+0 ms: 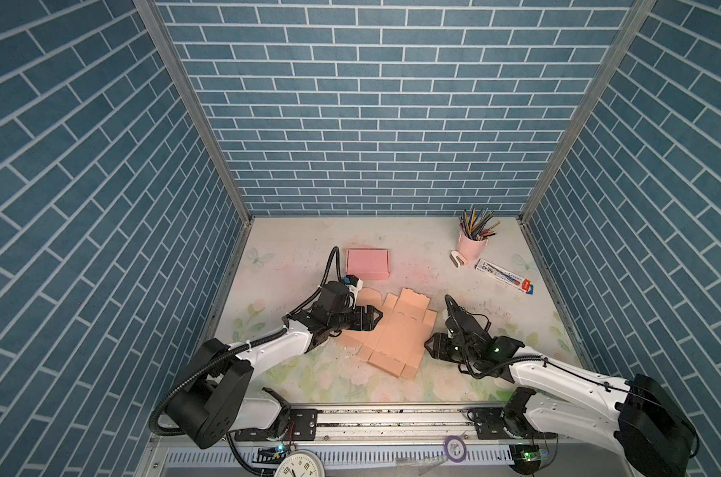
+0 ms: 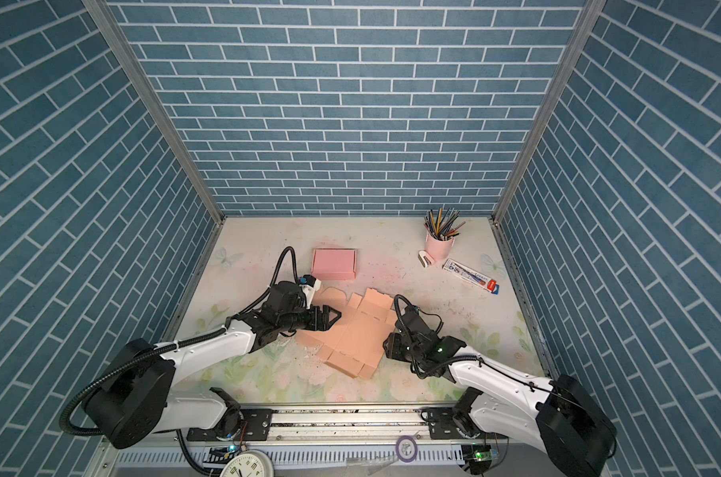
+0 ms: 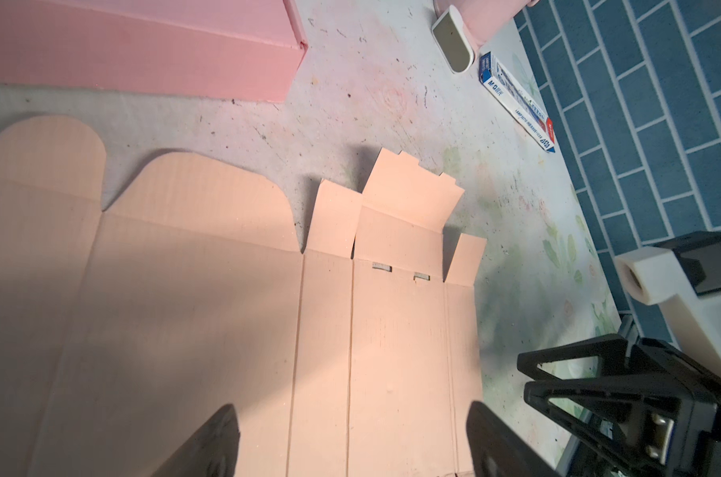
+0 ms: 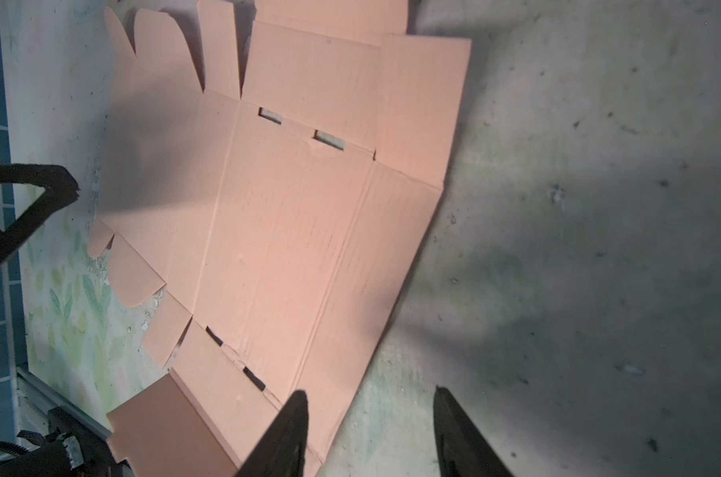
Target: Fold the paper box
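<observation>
While the tabletop (image 1: pixel 391 239) carries the paper box (image 1: pixel 396 334), an unfolded peach sheet lying flat at its middle, the left gripper (image 1: pixel 380 318) hovers over it, jaws wide; the right gripper (image 1: pixel 428 346) sits at its edge, jaws parted, empty. Lifting a flap unbraced could slide the sheet.

The flat paper box (image 1: pixel 396 334) is peach; the closed box (image 1: pixel 367 264) pink — like the pencil cup (image 1: pixel 469 247). Worktop (image 1: pixel 301 243): pale, faded green-and-pink floral print with butterflies. Walls (image 1: pixel 350 103) — blue brick, white lines.
</observation>
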`<move>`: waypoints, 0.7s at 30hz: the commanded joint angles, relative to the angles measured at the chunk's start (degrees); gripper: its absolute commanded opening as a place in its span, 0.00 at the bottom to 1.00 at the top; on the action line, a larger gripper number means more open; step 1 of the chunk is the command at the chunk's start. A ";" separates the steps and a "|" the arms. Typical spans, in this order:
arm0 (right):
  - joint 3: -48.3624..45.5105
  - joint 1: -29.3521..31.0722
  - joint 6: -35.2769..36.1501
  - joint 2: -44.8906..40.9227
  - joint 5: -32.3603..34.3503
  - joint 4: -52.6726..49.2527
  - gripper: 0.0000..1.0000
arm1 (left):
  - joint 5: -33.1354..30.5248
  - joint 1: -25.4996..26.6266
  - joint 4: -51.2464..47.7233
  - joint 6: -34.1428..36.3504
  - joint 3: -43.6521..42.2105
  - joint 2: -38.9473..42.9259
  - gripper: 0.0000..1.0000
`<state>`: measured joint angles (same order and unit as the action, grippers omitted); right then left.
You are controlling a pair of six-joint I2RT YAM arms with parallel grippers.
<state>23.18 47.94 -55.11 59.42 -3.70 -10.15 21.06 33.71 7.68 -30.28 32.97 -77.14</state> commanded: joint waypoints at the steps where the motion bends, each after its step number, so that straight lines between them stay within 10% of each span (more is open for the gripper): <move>1: -1.53 -1.45 -2.24 -1.43 -2.11 4.91 0.51 | 0.50 0.31 1.42 0.75 -1.33 -1.46 0.86; 21: -7.80 -8.73 1.64 7.49 -9.45 22.06 0.47 | -0.40 4.78 0.29 -1.07 -3.40 -4.52 0.80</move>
<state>16.51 39.88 -54.15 65.39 -11.73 7.77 21.19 37.10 8.08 -30.63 30.22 -81.56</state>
